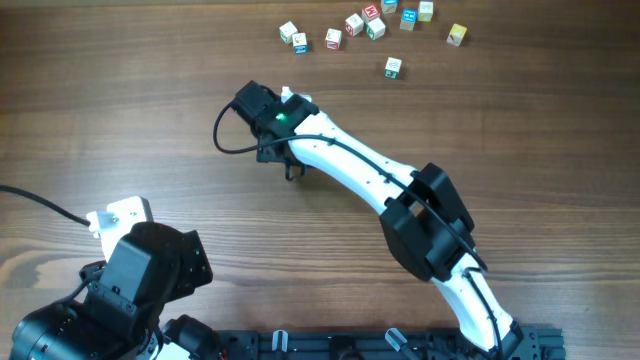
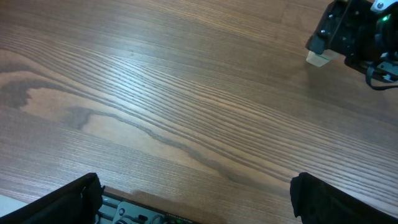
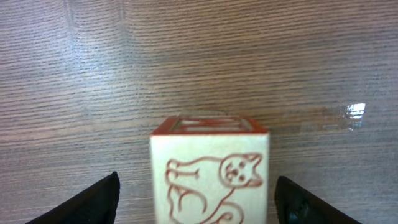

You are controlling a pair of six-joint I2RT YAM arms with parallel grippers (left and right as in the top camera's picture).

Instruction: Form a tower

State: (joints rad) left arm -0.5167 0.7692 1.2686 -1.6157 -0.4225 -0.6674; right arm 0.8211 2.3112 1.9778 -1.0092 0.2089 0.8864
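Observation:
A whitish wooden cube (image 3: pixel 210 174) with a red cat drawing and a red-edged top stands on the table between the fingers of my right gripper (image 3: pixel 199 202). The jaws are open, with a gap on each side of the cube. In the overhead view this gripper (image 1: pixel 283 102) is above the table's middle, and the cube is hidden beneath it. The left wrist view shows the same cube (image 2: pixel 319 58) under the black gripper head. My left gripper (image 2: pixel 200 202) is open and empty near the front edge. I cannot make out the tower in these views.
Several loose letter cubes (image 1: pixel 357 24) lie scattered along the far edge. One with green marking (image 1: pixel 393 67) stands apart, nearer to the gripper. The left arm (image 1: pixel 140 270) rests at the front left corner, and a black rail (image 1: pixel 400 345) runs along the front.

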